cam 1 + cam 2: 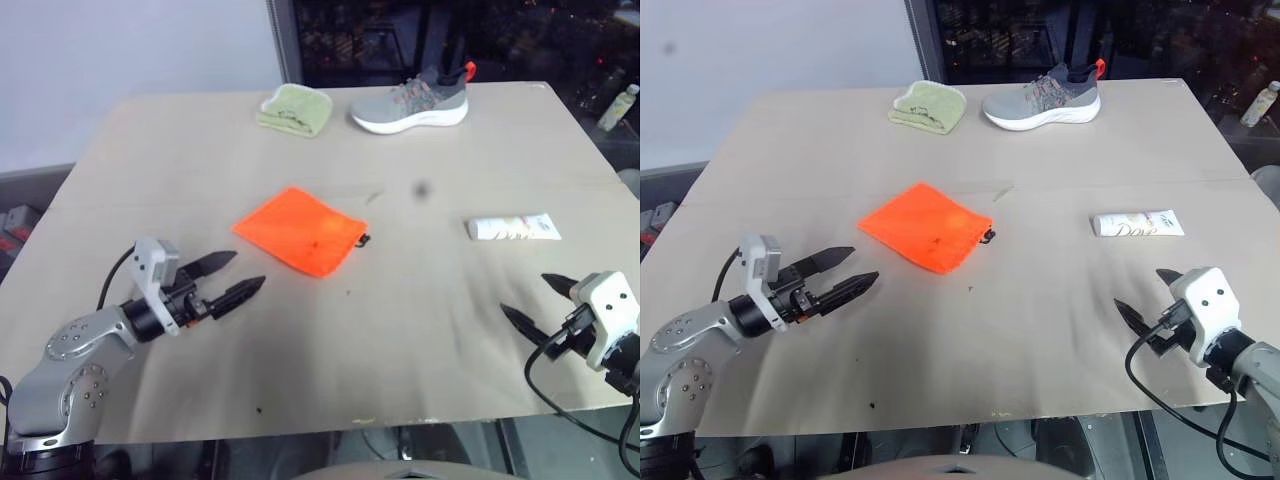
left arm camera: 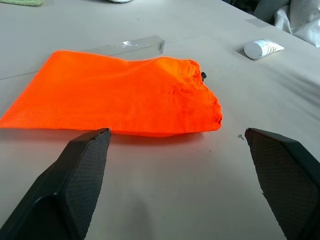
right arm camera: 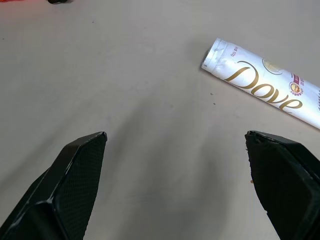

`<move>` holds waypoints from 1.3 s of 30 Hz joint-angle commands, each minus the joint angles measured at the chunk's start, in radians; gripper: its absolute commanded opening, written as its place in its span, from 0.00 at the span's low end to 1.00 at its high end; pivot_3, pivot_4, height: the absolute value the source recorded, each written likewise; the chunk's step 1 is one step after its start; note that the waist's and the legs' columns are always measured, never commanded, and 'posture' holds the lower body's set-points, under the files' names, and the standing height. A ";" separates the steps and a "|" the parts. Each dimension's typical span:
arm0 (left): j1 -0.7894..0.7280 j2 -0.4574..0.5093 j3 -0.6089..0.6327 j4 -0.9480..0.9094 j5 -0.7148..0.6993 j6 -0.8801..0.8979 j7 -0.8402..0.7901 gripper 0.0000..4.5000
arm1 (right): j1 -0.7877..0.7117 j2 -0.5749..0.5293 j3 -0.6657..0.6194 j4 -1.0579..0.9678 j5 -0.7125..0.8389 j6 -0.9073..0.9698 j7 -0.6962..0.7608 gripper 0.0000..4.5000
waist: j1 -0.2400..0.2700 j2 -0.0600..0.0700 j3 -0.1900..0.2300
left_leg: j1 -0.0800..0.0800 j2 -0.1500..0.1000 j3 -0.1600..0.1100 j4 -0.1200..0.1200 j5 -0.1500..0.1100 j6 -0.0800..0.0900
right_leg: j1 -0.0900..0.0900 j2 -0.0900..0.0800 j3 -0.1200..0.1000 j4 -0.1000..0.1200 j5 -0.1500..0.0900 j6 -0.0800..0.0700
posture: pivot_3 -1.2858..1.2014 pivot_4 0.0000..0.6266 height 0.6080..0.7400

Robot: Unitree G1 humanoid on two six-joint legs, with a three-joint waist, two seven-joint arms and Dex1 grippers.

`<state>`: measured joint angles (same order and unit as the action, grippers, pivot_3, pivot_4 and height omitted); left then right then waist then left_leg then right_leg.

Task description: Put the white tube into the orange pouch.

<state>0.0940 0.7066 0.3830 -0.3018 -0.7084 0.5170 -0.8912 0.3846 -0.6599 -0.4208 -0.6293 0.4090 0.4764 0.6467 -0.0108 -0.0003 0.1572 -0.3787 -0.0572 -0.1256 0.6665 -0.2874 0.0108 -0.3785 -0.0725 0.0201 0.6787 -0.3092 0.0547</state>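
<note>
White tube (image 1: 513,229) at right of frame looks light, soft, slick; I'd pinch mid-body. Orange pouch (image 1: 301,229) centre, limp. Left gripper (image 1: 232,279) and right gripper (image 1: 541,299) both spread wide, empty.

orange pouch (image 1: 301,231) table centre; white tube (image 1: 513,229) at 3 o'clock; left gripper (image 1: 238,274), right gripper (image 1: 532,300) both agape, empty.

- A tan table (image 1: 450,340) carries everything; its top shows faint scuffs and a dark smudge toward the far side.
- The orange pouch (image 1: 300,230) lies flat near the middle, black cord at its right edge.
- The white tube (image 1: 513,229) lies on its side, well apart to the right.
- A folded green cloth (image 1: 295,109) and a grey shoe (image 1: 412,102) sit near the far edge.
- A clear strip, possibly tape, lies just beyond the pouch (image 2: 135,45).
</note>
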 commanded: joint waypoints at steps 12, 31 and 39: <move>-0.086 -0.021 0.003 0.008 -0.022 0.027 0.028 0.99 | -0.022 0.040 0.048 -0.022 -0.019 -0.039 -0.026 1.00 | -0.001 0.000 0.000 | 0.000 0.000 0.000 0.000 0.000 0.000 | 0.000 0.000 0.000 0.000 0.000 0.000 | 0.52 0.24 1.00; -0.105 -0.044 -0.020 -0.046 -0.027 0.058 0.074 0.99 | -0.106 0.075 0.099 -0.072 0.010 0.027 -0.104 1.00 | -0.001 0.000 0.000 | 0.000 0.000 0.000 0.000 0.000 0.000 | 0.000 0.000 0.000 0.000 0.000 0.000 | 0.52 0.24 1.00; -0.066 0.002 -0.112 -0.087 0.156 -0.090 0.051 0.99 | -0.141 0.071 0.130 -0.100 0.012 0.059 -0.125 1.00 | -0.001 0.000 0.000 | 0.000 0.000 0.000 0.000 0.000 0.000 | -0.001 0.000 0.000 0.000 0.000 0.000 | 0.52 0.24 1.00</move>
<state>0.0123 0.6798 0.2991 -0.3454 -0.6222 0.5079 -0.8153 0.2543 -0.5845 -0.2854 -0.6838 0.4094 0.5269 0.5338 -0.0114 -0.0003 0.1572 -0.3787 -0.0573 -0.1253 0.6665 -0.2872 0.0105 -0.3791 -0.0721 0.0205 0.6790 -0.3092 0.0547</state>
